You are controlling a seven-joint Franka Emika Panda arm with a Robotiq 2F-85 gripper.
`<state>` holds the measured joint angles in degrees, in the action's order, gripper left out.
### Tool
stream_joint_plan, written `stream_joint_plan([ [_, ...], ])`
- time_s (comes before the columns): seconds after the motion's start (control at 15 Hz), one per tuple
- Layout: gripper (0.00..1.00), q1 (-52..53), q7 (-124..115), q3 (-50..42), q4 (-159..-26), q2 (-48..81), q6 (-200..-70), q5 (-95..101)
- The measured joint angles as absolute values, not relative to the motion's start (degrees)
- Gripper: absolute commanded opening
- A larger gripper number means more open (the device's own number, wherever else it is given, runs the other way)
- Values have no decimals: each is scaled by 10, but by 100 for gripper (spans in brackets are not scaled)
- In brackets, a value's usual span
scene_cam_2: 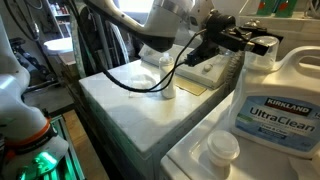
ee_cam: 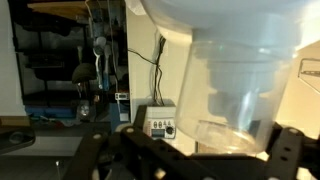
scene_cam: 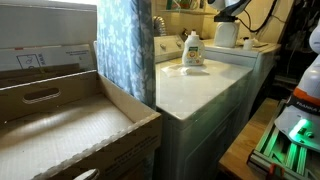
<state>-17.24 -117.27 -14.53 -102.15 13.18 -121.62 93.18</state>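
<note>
A big white Kirkland detergent jug (scene_cam_2: 272, 105) with a blue label stands on the white washer top (scene_cam_2: 130, 100). My gripper (scene_cam_2: 246, 42) hangs level with the jug's top and handle, its open fingers on either side of the jug's clear cap. In the wrist view the jug's translucent cap (ee_cam: 235, 75) fills the upper right. The black fingers (ee_cam: 285, 148) stand wide apart below it, so the gripper (ee_cam: 188, 152) is open and empty. An exterior view shows the jug (scene_cam: 193, 50) small, on the washer under the end of the arm.
A round white cap (scene_cam_2: 222, 148) lies on the nearer machine in front of the jug. A large open cardboard box (scene_cam: 70, 130) and a blue patterned curtain (scene_cam: 125, 50) stand beside the washer. A small grey device (ee_cam: 160, 122) sits behind.
</note>
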Motion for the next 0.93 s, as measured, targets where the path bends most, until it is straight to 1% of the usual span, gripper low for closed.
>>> stream_joint_plan([
  [0.47,100,-172,-1175,-145,-1020,104,-1206,918],
  [0.93,100,-172,-1000,-145,-1022,37,-1181,705],
])
